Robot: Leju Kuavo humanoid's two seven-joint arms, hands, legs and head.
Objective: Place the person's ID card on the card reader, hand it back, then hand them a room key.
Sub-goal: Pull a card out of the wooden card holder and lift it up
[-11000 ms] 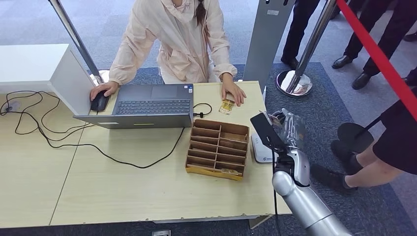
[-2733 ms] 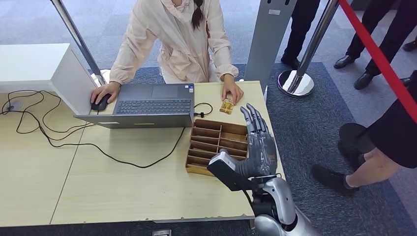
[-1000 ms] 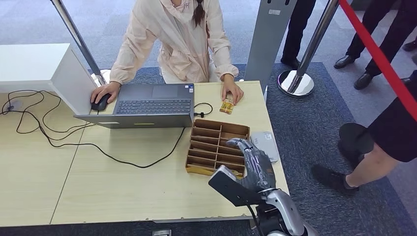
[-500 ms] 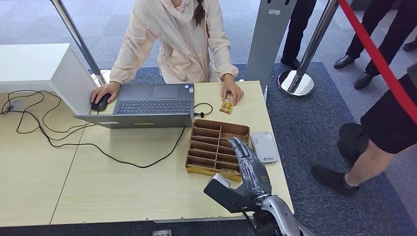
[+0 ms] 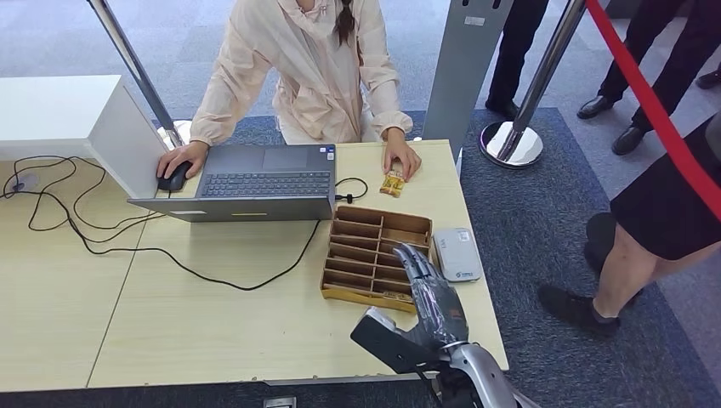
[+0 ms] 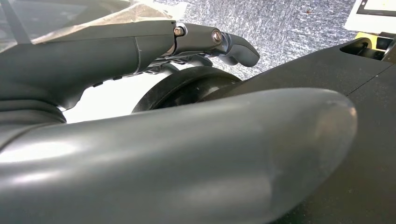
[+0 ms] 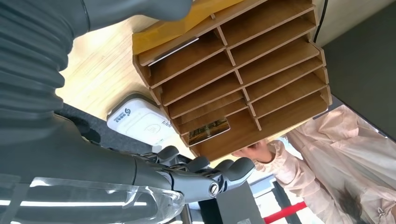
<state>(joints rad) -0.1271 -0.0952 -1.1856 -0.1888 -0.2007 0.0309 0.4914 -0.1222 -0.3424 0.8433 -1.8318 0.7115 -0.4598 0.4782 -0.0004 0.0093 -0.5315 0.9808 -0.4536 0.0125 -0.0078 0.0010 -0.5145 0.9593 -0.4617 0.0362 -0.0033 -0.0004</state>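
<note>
Wooden card rack point(image 5: 375, 257) sits on tabletop point(image 5: 212, 323), two columns of slots; landmark for rest. One right hand point(image 5: 432, 293) hovers over rack's near right corner, fingers stretched, apart, holding nothing. One white card reader point(image 5: 456, 253) lies just right of rack. Two cards rest in rack slots, seen in right wrist view. One small yellowish card point(image 5: 392, 183) lies beyond rack, at seated person's hand point(image 5: 400, 159). One laptop point(image 5: 255, 182) stands left of rack. Left hand point(image 6: 140, 140) close to camera; grip state cannot be told.
</note>
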